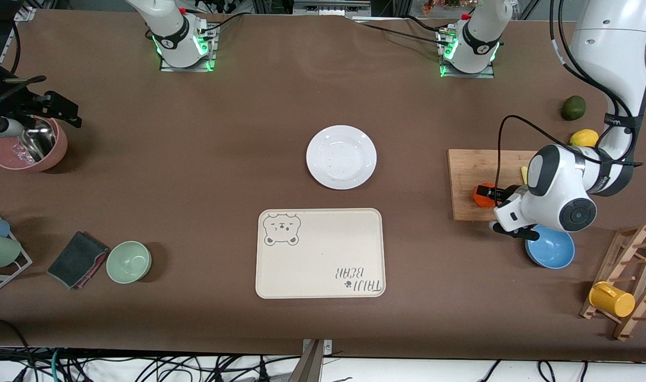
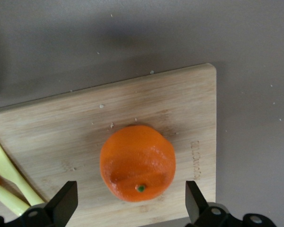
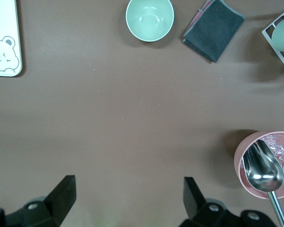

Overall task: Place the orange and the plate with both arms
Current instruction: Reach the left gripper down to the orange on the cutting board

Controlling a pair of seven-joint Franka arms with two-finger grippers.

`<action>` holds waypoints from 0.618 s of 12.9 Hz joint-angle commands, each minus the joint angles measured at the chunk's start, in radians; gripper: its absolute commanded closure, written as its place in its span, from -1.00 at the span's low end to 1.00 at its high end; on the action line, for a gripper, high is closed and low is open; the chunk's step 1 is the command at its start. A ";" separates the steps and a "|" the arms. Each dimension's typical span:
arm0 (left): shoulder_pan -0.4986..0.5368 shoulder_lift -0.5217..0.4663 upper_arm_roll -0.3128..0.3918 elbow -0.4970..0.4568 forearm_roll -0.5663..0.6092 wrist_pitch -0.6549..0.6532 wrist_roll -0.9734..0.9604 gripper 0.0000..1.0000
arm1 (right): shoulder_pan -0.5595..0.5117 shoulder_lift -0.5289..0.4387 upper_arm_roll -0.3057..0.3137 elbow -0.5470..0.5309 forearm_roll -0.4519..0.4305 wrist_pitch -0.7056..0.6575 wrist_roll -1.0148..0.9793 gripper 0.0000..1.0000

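We see a brown counter (image 1: 195,175) with one white plate (image 1: 341,157) at its middle and one cream tray (image 1: 320,253) with a bear drawing between the plate and the counter's front-camera edge.

One orange (image 1: 481,196) sits on one wooden cutting board (image 1: 474,183) toward the left arm's end of the counter. Our left hand (image 2: 131,205) hangs just over the orange, its two fingers (image 2: 61,203) spread wide on either side of the fruit without touching it, holding nothing. A yellow-green utensil (image 2: 9,182) lies on the board beside the orange.

Near that same end we count one blue bowl (image 1: 551,249), one lemon (image 1: 584,138), one dark green fruit (image 1: 573,107), and one wooden rack (image 1: 628,284) carrying one yellow cup (image 1: 612,300) at the corner nearest the front camera.

Our right hand (image 3: 128,205) waits over bare counter at the right arm's end, fingers wide apart and empty. Beside it stands one pink bowl (image 1: 28,151) holding one metal scoop (image 3: 262,168). Toward the front-camera corner at that end we count one pale green bowl (image 1: 129,261), one folded dark cloth (image 1: 78,259), and one wire rack (image 1: 5,254) holding two cups, one blue, one pale green.
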 commanded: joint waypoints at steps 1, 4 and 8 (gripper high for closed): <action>0.004 0.022 -0.006 0.000 0.027 0.019 -0.001 -1.00 | 0.000 -0.006 0.002 0.009 0.002 -0.015 0.013 -1.00; 0.004 0.037 -0.006 0.005 0.027 0.021 -0.019 -1.00 | 0.000 -0.006 0.002 0.009 0.002 -0.015 0.013 -1.00; 0.004 0.069 -0.006 0.009 0.024 0.035 -0.053 -0.65 | 0.000 -0.006 0.002 0.009 0.002 -0.015 0.013 -1.00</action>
